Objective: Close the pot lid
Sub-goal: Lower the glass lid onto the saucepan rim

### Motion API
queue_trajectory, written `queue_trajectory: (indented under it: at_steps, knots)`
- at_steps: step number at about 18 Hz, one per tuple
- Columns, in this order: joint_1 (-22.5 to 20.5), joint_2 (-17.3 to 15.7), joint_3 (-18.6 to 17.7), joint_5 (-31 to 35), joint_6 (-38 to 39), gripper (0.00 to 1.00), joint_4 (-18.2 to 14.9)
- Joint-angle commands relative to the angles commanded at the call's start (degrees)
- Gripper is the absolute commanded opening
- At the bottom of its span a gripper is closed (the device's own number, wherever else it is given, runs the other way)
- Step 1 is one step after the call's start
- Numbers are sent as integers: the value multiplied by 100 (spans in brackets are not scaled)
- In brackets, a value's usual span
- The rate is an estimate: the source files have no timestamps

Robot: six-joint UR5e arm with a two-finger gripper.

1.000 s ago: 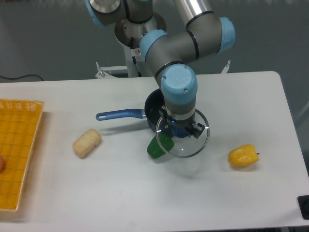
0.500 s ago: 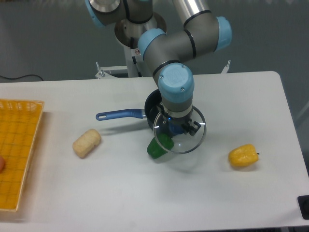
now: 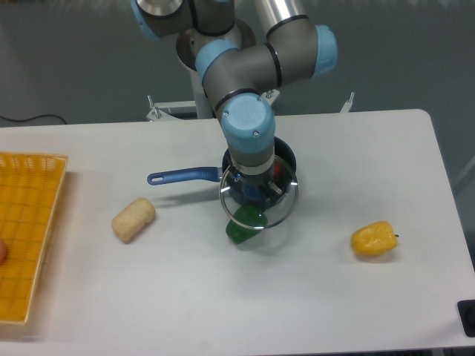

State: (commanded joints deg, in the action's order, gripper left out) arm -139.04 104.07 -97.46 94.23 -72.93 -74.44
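Note:
The dark navy pot (image 3: 283,156) stands mid-table, its long blue handle (image 3: 184,176) pointing left; the arm's wrist hides most of its bowl. My gripper (image 3: 254,191) is shut on the knob of the glass pot lid (image 3: 282,209) and holds it level, above the pot's front rim. The lid's front half overhangs the table and the green pepper (image 3: 240,227), which shows partly through the glass.
A yellow pepper (image 3: 373,239) lies at the right. A beige corn-like piece (image 3: 133,219) lies left of the pot. A yellow basket (image 3: 25,230) stands at the left edge. A dark object (image 3: 467,317) sits at the bottom right corner.
My gripper has carried the lid left and back, from over the table right of the green pepper to over the pot's front rim.

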Motion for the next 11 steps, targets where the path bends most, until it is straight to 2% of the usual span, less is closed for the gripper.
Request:
queue_trajectory:
  at_steps: [5,11]
  knots:
    - [-254,-228,-159,-545,-695,51,0]
    - [-860,-773,-677,-766,-1819,51,0]
